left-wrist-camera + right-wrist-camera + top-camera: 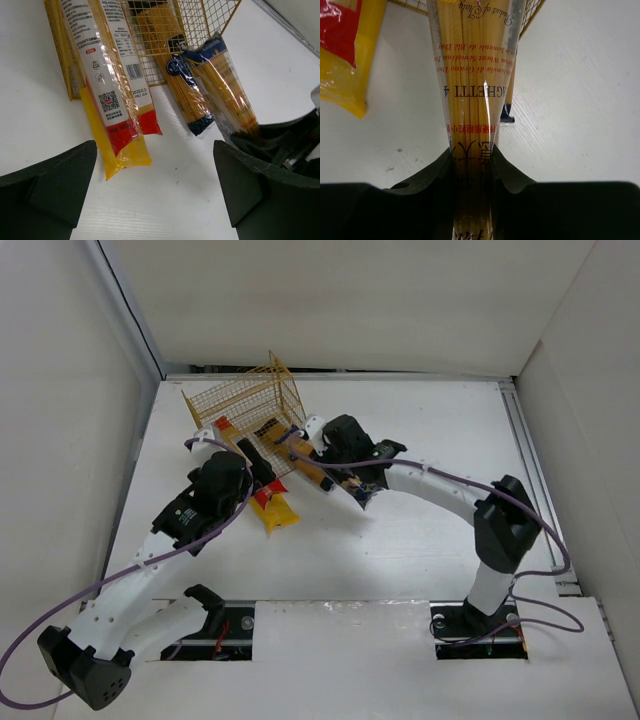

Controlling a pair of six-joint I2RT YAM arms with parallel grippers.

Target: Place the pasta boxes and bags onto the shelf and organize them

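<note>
The yellow wire shelf (245, 400) lies at the back left of the table, and its mesh shows in the left wrist view (165, 30). Red-edged clear bags lie on top of a plain yellow bag (125, 152), their far ends at the shelf. A blue-labelled pack (187, 95) reaches partly into the shelf. My left gripper (155, 192) is open and empty, above the table just short of the bag ends. My right gripper (471, 165) is shut on the other orange-yellow pack (472, 90), which points at the shelf (530, 12). In the top view this pack (314, 471) sits right of the bags (276, 510).
White walls close in the table on the left, back and right. A metal rail (535, 470) runs along the right edge. My two arms lie close together in front of the shelf, and the right gripper's dark body shows in the left wrist view (285, 145).
</note>
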